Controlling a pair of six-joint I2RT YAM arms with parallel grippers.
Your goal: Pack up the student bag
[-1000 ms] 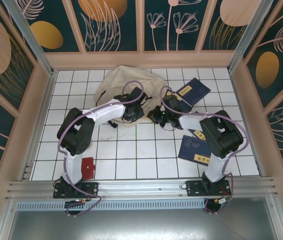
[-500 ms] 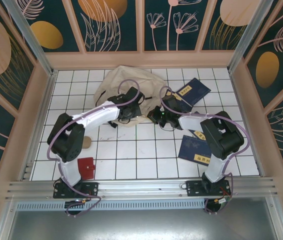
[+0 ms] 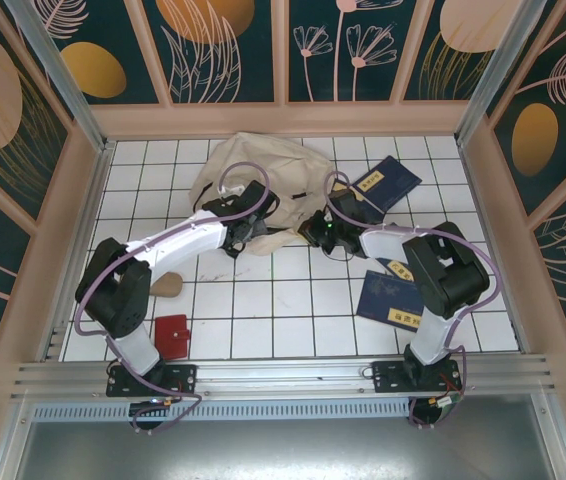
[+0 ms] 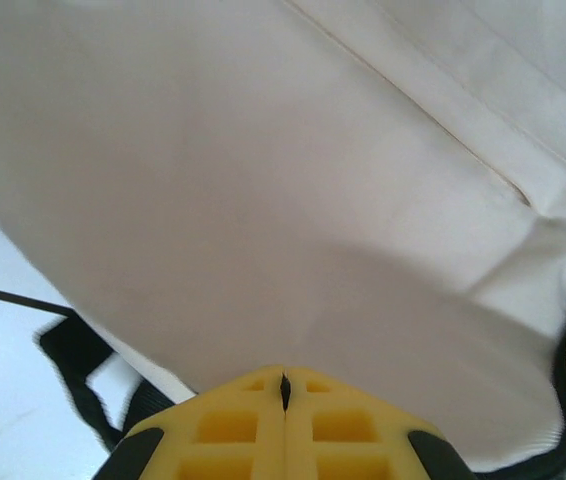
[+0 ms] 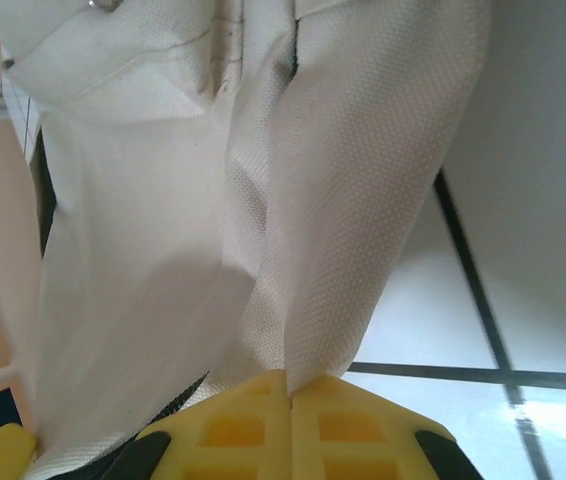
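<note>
Top external, crumpled cream student bag (image 3: 263, 160), black straps, right jaws pinching its fabric

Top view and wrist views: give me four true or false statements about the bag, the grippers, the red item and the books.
1. The right gripper is shut on a fold of the bag. True.
2. The red item lies on the bag. False: it lies on the tiles near the left arm's base, apart from the bag.
3. The left gripper is wide open. False: its fingers are shut together, against the bag.
4. A blue book lies right of the bag. True.
</note>
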